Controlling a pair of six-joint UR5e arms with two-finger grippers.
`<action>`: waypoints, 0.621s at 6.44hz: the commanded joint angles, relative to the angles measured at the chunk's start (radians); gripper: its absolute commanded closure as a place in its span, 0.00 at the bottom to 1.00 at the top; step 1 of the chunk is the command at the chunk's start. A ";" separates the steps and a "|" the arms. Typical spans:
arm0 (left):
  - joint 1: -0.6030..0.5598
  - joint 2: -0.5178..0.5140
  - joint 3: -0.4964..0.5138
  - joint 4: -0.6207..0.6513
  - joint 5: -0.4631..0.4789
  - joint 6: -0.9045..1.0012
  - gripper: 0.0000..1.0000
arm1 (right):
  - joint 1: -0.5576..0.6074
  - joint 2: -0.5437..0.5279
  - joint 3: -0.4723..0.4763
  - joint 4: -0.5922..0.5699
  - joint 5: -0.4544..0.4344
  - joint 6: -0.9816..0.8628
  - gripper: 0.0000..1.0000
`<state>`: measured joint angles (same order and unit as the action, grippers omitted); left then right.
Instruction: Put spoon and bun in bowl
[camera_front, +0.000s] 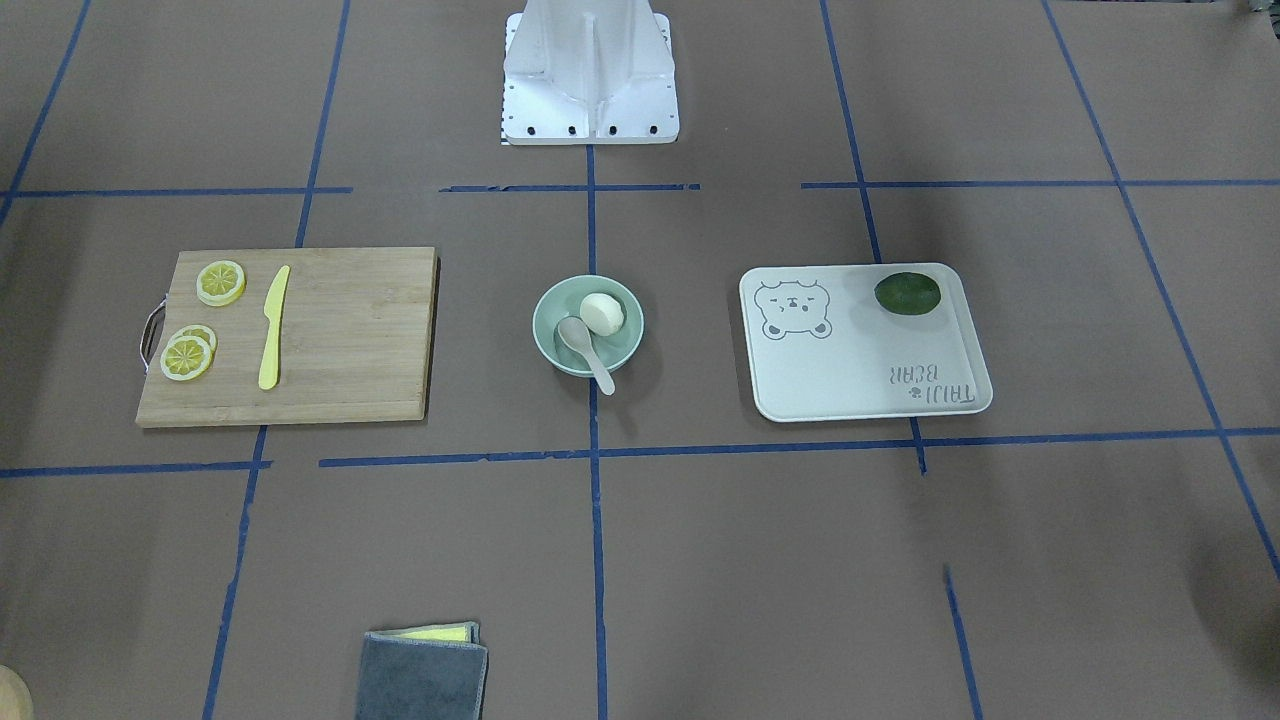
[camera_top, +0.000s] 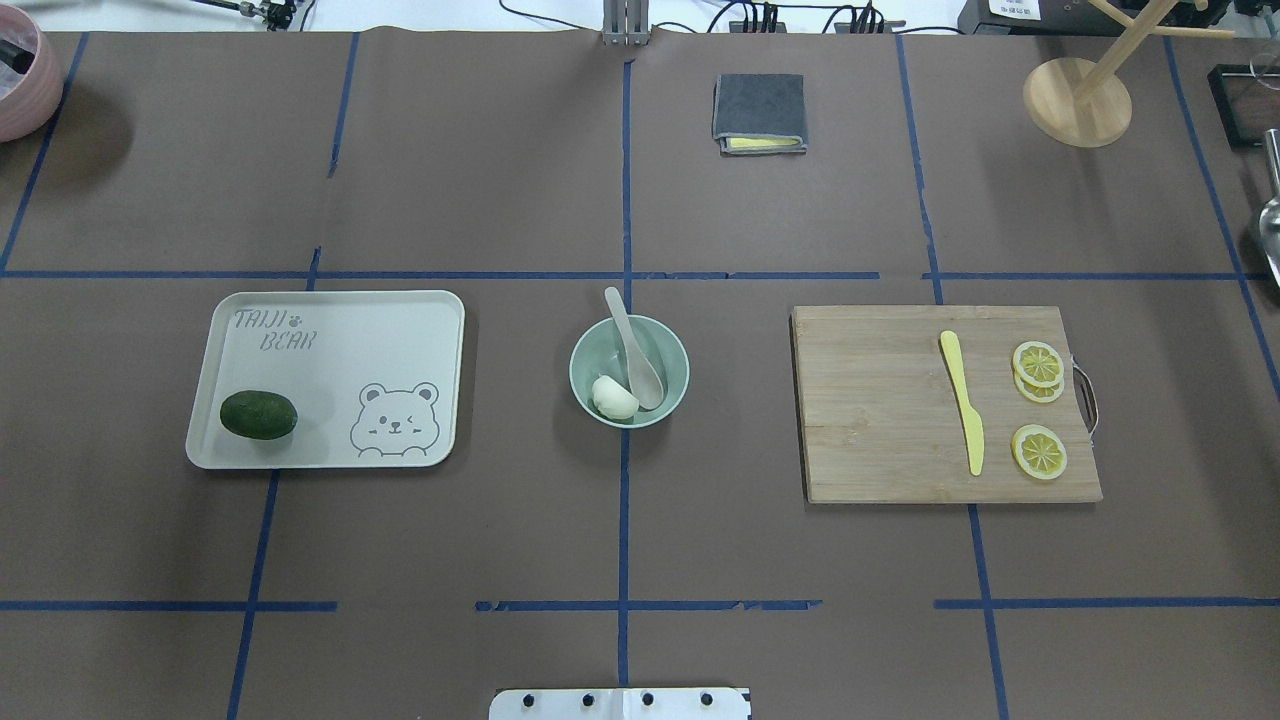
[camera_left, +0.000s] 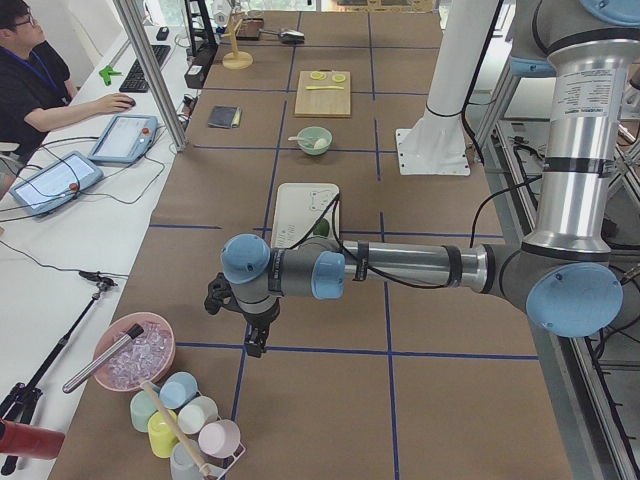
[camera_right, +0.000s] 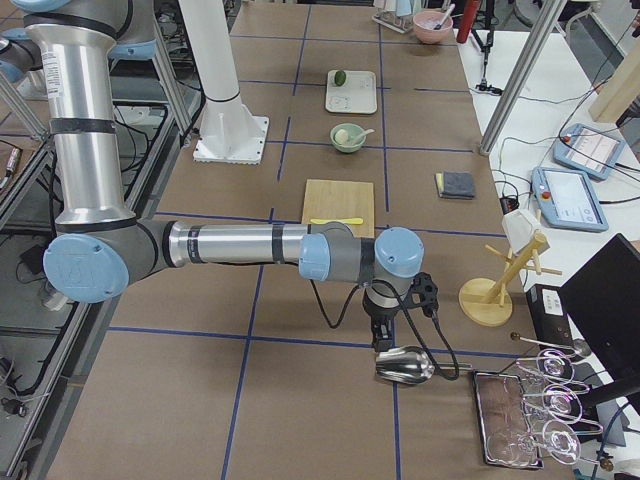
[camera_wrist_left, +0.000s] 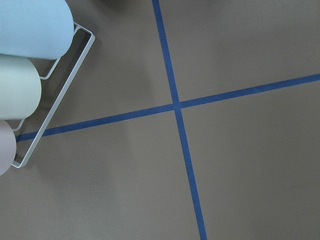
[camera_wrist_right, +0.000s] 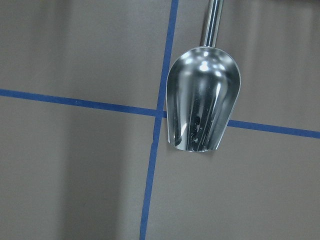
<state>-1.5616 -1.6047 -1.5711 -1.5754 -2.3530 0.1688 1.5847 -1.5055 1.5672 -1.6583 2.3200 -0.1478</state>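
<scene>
Both arms lie stretched out low over the table ends, forearms nearly level and wrists bent down. The left fingers (camera_left: 256, 345) point at the table beside a pink bowl of ice (camera_left: 135, 352) and a rack of cups (camera_left: 190, 422). The right fingers (camera_right: 382, 338) point down just over a metal scoop (camera_right: 405, 365). They seem to hang a little above the table, though the side views are too coarse to be sure, and I cannot tell how far either pair is spread, but both hold nothing. Neither arm reaches into the overhead or front view, and the wrist cameras catch only tape lines, cup sides and the scoop. Seen from overhead, the bowl (camera_top: 598, 350) sits at the table's centre on a blue tape line. The bun (camera_top: 615, 397) lies inside at 7 o'clock, its underside hidden by the wall. The spoon (camera_top: 635, 350) has its scoop in the bowl and its handle sticking out over the rim at 12 o'clock. A tray (camera_top: 330, 310) with a lime (camera_top: 258, 415) lies at 9 o'clock and a cutting board (camera_top: 870, 400) with a yellow knife (camera_top: 962, 405) and lemon slices (camera_top: 1038, 452) at 3 o'clock. A strip of brown table separates each from the bowl. A folded cloth (camera_top: 759, 110) lies at 1 o'clock near the far edge.
</scene>
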 joint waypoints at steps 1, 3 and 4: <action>-0.002 0.000 -0.001 0.000 0.000 0.000 0.00 | 0.000 -0.001 0.001 0.000 0.009 0.004 0.00; -0.003 0.002 -0.001 0.000 0.000 0.000 0.00 | 0.000 -0.001 0.002 0.000 0.015 0.004 0.00; -0.003 0.002 -0.001 0.000 0.000 0.000 0.00 | 0.000 -0.001 0.005 0.000 0.016 0.005 0.00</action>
<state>-1.5644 -1.6035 -1.5723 -1.5754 -2.3531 0.1687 1.5846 -1.5064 1.5696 -1.6582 2.3342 -0.1439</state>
